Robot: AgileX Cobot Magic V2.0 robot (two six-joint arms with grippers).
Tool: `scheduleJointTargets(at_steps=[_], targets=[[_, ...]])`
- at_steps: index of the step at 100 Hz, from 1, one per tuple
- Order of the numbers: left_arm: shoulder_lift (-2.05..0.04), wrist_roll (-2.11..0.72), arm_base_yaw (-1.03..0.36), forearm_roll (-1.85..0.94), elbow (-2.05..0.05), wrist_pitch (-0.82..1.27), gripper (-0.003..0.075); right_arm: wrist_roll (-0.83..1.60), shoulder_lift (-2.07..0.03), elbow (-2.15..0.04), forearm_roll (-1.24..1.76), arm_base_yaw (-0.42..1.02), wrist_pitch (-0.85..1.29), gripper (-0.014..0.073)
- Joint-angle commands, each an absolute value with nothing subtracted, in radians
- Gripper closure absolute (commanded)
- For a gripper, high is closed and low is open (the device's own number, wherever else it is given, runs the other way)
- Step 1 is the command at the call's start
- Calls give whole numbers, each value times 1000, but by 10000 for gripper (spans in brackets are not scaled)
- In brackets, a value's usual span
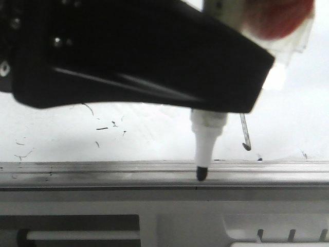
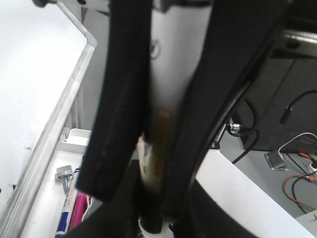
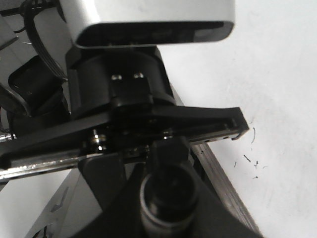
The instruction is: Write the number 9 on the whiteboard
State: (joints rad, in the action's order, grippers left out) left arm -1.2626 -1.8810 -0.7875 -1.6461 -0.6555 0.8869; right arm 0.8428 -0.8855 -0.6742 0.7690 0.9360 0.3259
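My left gripper (image 1: 208, 109) fills the top of the front view and is shut on a white marker pen (image 1: 207, 139). The pen's black tip points down over the grey ledge (image 1: 103, 172) of the whiteboard (image 1: 154, 135). In the left wrist view the fingers (image 2: 119, 124) clamp the pen's barrel (image 2: 173, 64). A thin dark stroke with a hooked end (image 1: 245, 133) is on the board right of the pen; its top is hidden, so I cannot tell if it is the number 9. My right gripper (image 3: 168, 201) is shut on a black pen cap (image 3: 167, 188).
Small black flecks (image 1: 110, 125) dot the board left of the pen. A white tray with blue and pink pens (image 2: 74, 208) sits beside the board's edge (image 2: 59, 119). Cables (image 2: 297, 183) lie off the table. A blurred red thing (image 1: 277, 18) is at the top right.
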Motion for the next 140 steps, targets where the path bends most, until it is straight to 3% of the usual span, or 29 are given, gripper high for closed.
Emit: scheduleJointTargets(at_steps=[1,10,17,29,35,61,77,89,111,124,140], targets=[[-1247,-1878,-794,-1695,-679,927,738,847,-878,-709,795,939,267,662],[-1247,-1878,-794,-1695,-669,927,738,847,-878,-707,795,937,269,629],[-1247,-1878,-794,-1695,-651,927,738,847,-878,-707,795,937,269,510],[-1247,-1878,-794,-1711,-617,940,738,847,-878,-707,795,937,256,80],[-1247,-1878,-794,-1713,-611,952,738,847,-874,-707,795,937,226,-78],[-1247,-1878,-792,-1715,-575,981,738,847,-783,-707,772,931,0,-41],[-1247,-1880,-792,-1717,-530,979,738,847,-707,-707,772,903,0,-17],[-1247,-1894,-792,-1733,-508,977,738,847,-655,-707,772,872,14,146],[-1247,-1895,-792,-1787,-507,927,739,847,-572,-707,772,807,30,663],[-1247,-1859,-792,-1865,-512,807,739,847,-555,-707,772,779,82,667],[-1247,-1622,-838,-1865,-565,460,739,847,-555,-707,768,747,140,667]])
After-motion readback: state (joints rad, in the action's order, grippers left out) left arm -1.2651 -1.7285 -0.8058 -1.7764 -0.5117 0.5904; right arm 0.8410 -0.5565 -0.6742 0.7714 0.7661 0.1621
